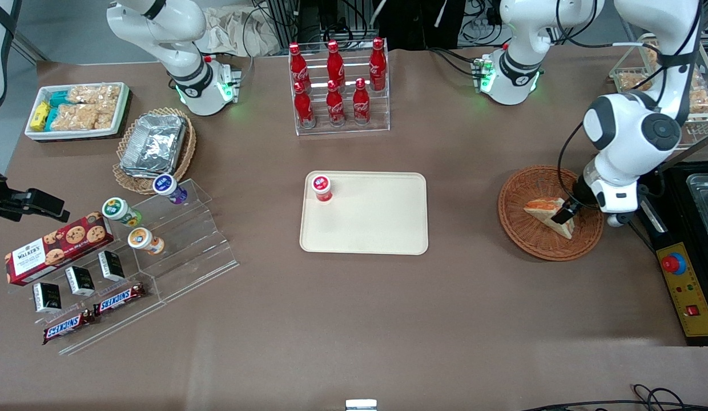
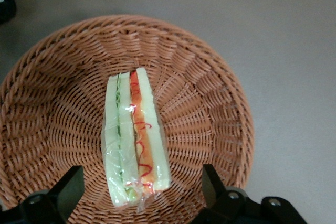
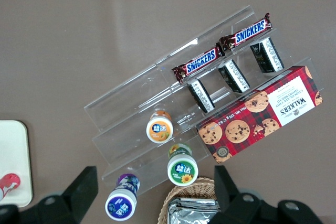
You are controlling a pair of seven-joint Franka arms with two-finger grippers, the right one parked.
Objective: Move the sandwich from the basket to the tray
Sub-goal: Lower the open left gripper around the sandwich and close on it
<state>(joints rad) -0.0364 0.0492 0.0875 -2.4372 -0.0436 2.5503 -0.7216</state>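
**Entry: wedge pickup, slip risk**

Sandwich (image 2: pixel 136 137) lies in basket (image 1: pixel 551 213), standing on edge (plastic-wrapped). Gripper (image 2: pixel 142 192) hangs low over it, jaws spread to either side, not touching. Tray (image 1: pixel 363 212) well apart, holding one red-capped bottle (image 1: pixel 322 188). Risk: slick wrap slides, or soft bread crushes.

The gripper (image 1: pixel 562 216) hangs low over the basket (image 1: pixel 525 237), right at the sandwich (image 1: pixel 545 206); the tray (image 1: pixel 377 228) lies well apart, toward the parked arm's end.

Even, bright overhead light; soft short shadows on the desk (image 1: pixel 445 319); mild glare on the sandwich (image 2: pixel 135 140) wrap; all views sharp.
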